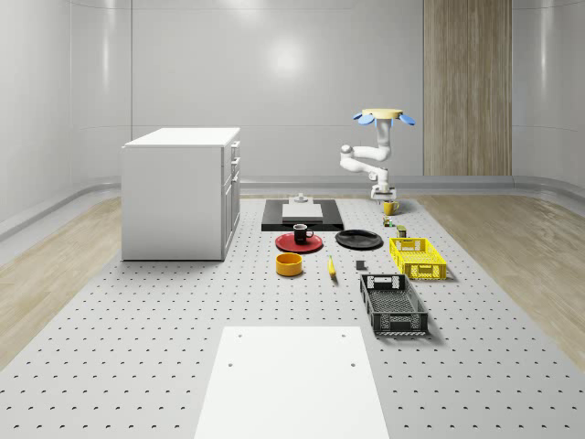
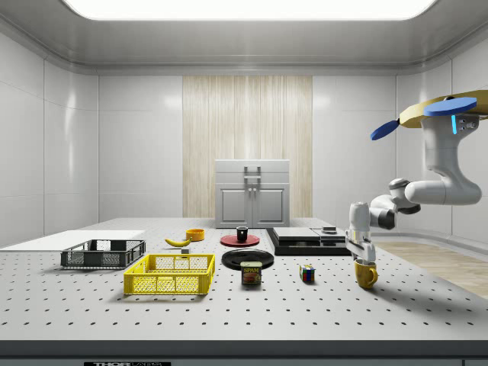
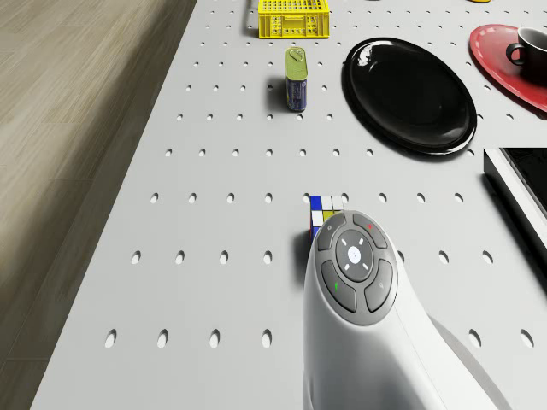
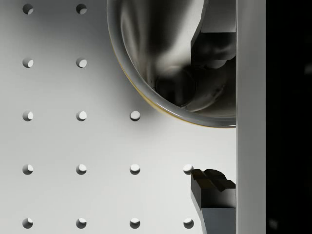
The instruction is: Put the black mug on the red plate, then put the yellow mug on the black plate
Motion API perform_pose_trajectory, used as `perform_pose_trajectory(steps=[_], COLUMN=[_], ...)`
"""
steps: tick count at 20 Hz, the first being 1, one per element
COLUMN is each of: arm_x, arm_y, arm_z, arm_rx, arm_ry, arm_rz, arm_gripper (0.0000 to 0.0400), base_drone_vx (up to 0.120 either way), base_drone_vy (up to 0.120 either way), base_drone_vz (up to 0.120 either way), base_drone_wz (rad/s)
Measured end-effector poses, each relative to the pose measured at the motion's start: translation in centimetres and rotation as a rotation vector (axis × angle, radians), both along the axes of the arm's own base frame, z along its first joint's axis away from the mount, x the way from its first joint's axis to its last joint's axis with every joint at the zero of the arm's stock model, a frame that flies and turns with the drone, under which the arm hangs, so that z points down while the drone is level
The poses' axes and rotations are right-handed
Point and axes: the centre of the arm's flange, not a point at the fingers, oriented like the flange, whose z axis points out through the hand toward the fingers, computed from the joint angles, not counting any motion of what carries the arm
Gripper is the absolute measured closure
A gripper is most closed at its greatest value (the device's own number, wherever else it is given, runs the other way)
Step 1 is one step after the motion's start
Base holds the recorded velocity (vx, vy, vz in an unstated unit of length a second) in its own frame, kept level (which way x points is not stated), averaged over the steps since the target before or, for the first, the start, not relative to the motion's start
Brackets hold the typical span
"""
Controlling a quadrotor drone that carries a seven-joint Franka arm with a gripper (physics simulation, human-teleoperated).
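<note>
- I see the gripper [image 2: 364, 258] at the yellow mug [image 2: 366, 274], fingers [image 4: 210, 187] apart straddling its rim.
- Drone [image 2: 446, 110] hovers near the table [image 2: 229, 313] edge.
- Arm hides the mug in the drone view.

Yellow mug [image 2: 366, 274], black plate [image 2: 239, 240]

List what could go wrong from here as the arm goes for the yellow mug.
1. The open gripper straddles only the yellow mug's wall, one finger inside and one outside. Such a thin pinch might let the mug tilt or slip when lifted.
2. The colour cube stands between the mug and the black plate. With the drone hovering high, a low carry could knock it.
</note>
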Motion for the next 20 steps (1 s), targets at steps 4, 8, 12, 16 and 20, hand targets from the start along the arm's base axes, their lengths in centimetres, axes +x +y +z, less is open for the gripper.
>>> perform_pose_trajectory(steps=[4,8,12,16,20], arm_x=[0.0,0.0,0.0,0.0,0.0], arm_y=[0.0,0.0,0.0,0.0,0.0], arm_z=[0.1,0.1,-0.8,-2.3,-3.2], arm_rx=[0.0,0.0,0.0,0.0,0.0], arm_ry=[0.0,0.0,0.0,0.0,0.0], arm_rz=[0.0,0.0,0.0,0.0,0.0], arm_gripper=[0.024,0.0271,0.0283,0.0287,0.0289], base_drone_vx=[0.0,0.0,0.0,0.0,0.05], base_drone_vy=[0.0,0.0,0.0,0.0,-0.09], base_drone_vz=[0.0,0.0,0.05,0.12,0.12], base_drone_wz=[0.0,0.0,0.0,0.0,0.0])
